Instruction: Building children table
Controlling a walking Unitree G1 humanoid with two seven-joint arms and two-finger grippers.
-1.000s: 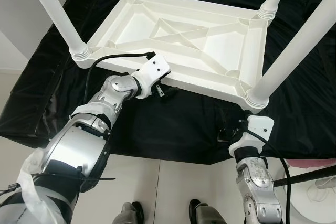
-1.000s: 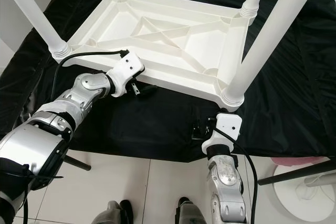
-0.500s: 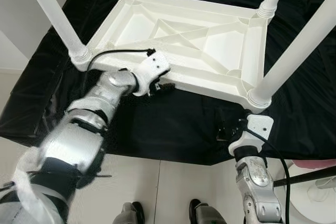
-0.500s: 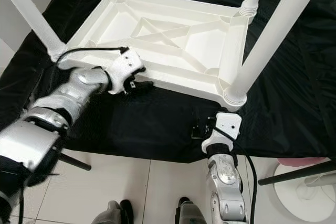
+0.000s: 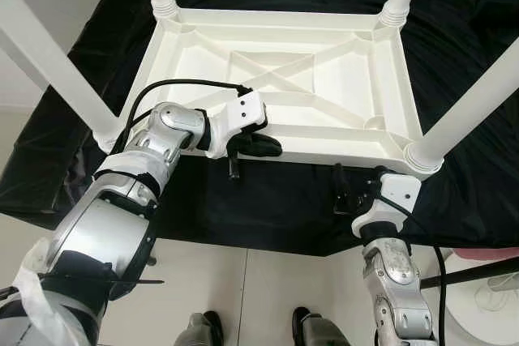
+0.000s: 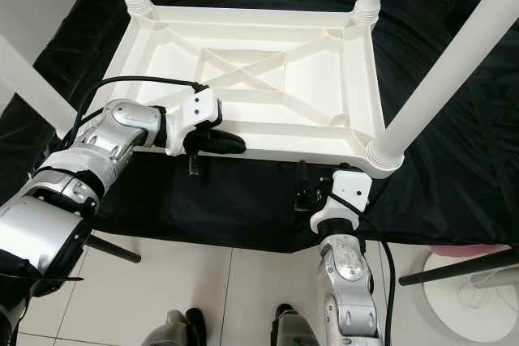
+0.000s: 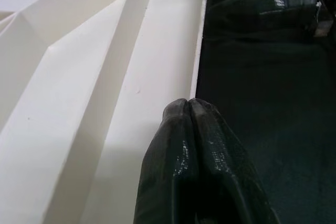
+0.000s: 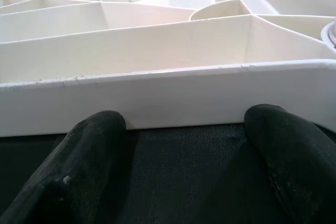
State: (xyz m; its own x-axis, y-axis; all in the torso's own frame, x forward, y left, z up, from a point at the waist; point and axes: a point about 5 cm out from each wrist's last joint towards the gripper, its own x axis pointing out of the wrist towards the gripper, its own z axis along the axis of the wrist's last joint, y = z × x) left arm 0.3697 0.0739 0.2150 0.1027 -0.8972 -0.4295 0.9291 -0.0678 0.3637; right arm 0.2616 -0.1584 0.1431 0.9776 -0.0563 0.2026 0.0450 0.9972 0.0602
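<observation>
A white children's table (image 5: 284,87) lies upside down, legs up, on a black-covered bench (image 5: 268,200). The left claw (image 5: 263,145), fingers pressed together on nothing, rests against the table's near rim. The right claw (image 5: 350,194) is spread wide just short of that rim near the corner leg (image 5: 466,111), possibly touching it.

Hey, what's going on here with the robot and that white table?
A white plastic table lies upside down on a black cloth, with four legs already fitted and pointing up. The robot stands at its near long edge. Its left gripper, fingers pressed together, rests against that edge near the middle. Its right gripper is held open above the cloth just in front of the same edge, below the near right leg, gripping nothing.
</observation>
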